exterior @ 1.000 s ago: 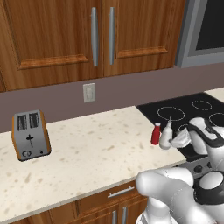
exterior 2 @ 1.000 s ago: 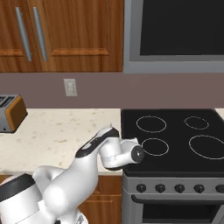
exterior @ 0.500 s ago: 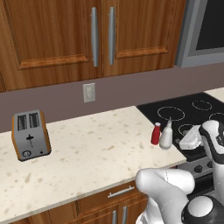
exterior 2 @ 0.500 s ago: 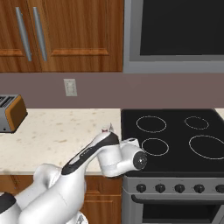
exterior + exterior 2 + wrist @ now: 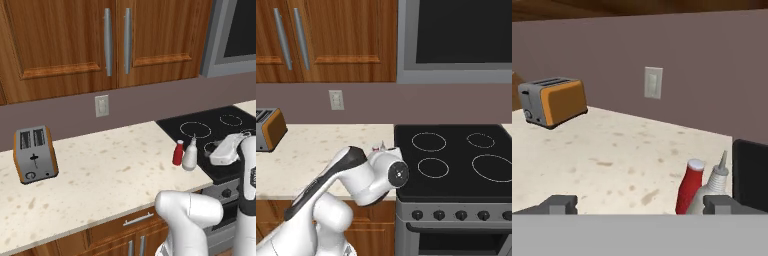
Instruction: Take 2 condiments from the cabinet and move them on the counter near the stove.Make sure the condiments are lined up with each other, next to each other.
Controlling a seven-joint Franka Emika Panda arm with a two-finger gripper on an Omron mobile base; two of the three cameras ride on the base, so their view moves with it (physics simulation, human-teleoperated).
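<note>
Two condiments stand upright, side by side and almost touching, on the beige counter (image 5: 115,165) at its edge by the stove (image 5: 220,130). One is a red bottle (image 5: 178,153) (image 5: 689,187) with a pale cap. The other is a whitish pear-shaped bottle (image 5: 190,155) (image 5: 713,187) with a thin nozzle, on the stove side. My gripper (image 5: 639,205) (image 5: 218,150) hangs open over the cooktop's front left, a short way right of the white bottle, and holds nothing. In the right base view my arm hides the bottles except their tips.
A silver and orange toaster (image 5: 34,155) (image 5: 554,100) stands at the counter's left, near the wall. A wall outlet (image 5: 101,105) sits behind the counter. The wood cabinet doors (image 5: 115,40) above are shut. A steel microwave (image 5: 456,40) hangs over the stove (image 5: 456,165).
My gripper has drawn back to the right, away from the white bottle, which now stands free beside the red one. The elbow has swung lower and forward.
</note>
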